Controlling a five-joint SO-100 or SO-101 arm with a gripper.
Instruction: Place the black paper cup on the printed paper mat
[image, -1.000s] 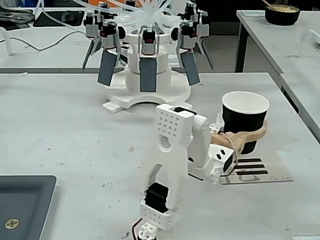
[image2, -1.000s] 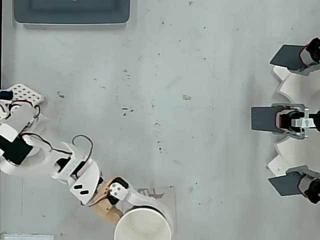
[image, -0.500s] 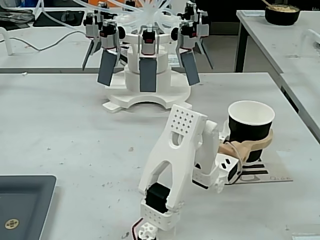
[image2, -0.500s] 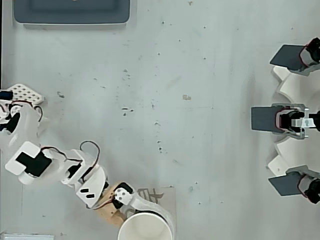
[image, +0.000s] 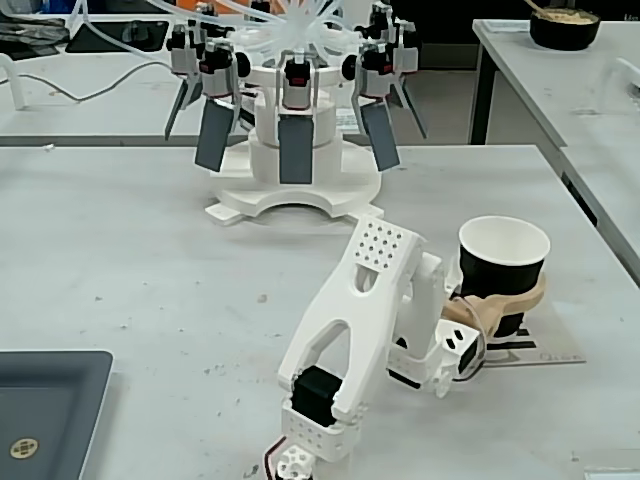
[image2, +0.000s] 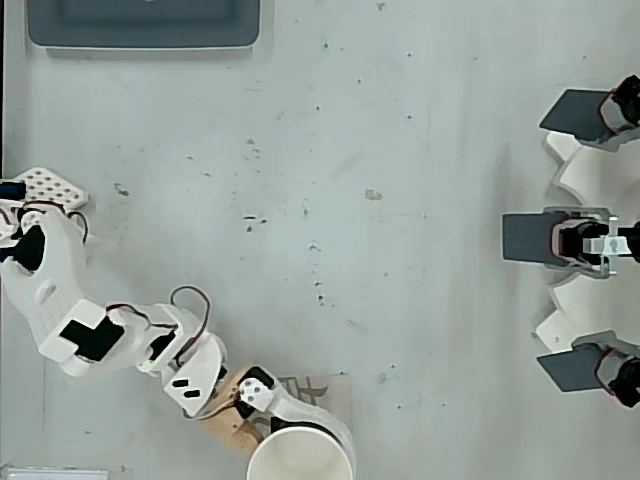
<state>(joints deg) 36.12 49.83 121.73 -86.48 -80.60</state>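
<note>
Hugging the black cup (image: 503, 270) with the gripper (image: 510, 303), jaws wrapping round its sides | cup standing upright over the paper mat (image: 535, 348) (mat mostly hidden under it) | cup sitting right between the jaws, so opening is probably coming next.

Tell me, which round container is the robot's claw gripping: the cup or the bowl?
The black paper cup, white inside. The gripper wraps around it, while the dark bowl sits far off on another table.
</note>
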